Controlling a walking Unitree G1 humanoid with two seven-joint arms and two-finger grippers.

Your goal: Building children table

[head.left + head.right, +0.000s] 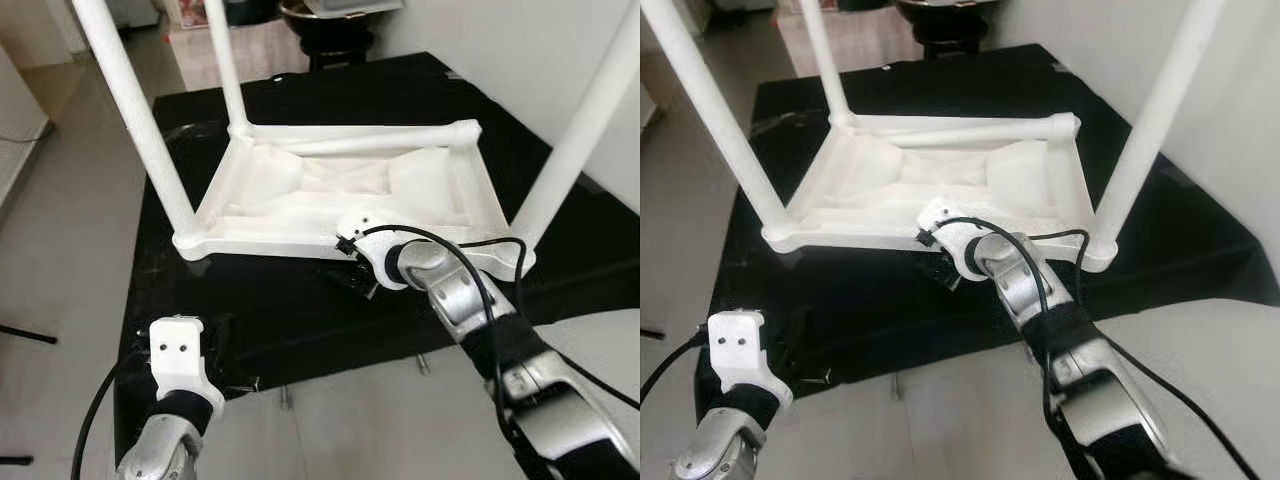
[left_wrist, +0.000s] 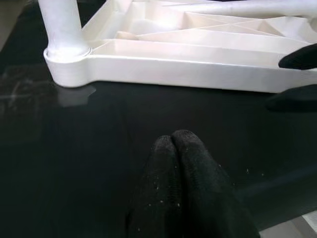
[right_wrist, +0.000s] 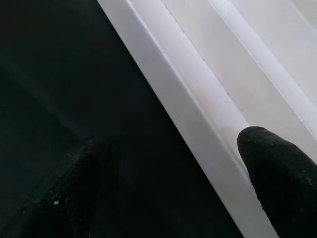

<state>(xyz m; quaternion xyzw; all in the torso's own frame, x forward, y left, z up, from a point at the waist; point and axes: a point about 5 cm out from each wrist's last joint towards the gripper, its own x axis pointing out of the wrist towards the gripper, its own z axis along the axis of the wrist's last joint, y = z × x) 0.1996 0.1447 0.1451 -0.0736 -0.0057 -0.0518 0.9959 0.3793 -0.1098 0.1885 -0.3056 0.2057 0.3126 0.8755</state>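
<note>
The white plastic table (image 1: 340,190) lies upside down on a black mat (image 1: 280,310), three legs standing up, a fourth lying loose across its far side. It looks light, stiff and smooth, so the ribbed near rim is the best hold. The right tool (image 3: 173,168) is spread wide astride that rim; the left tool (image 2: 176,148), pressed shut and empty, hovers near the left corner.

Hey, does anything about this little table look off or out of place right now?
Yes: three legs stand up from the upside-down table top, but the fourth leg lies loose across the far edge, not fitted to its corner.
</note>
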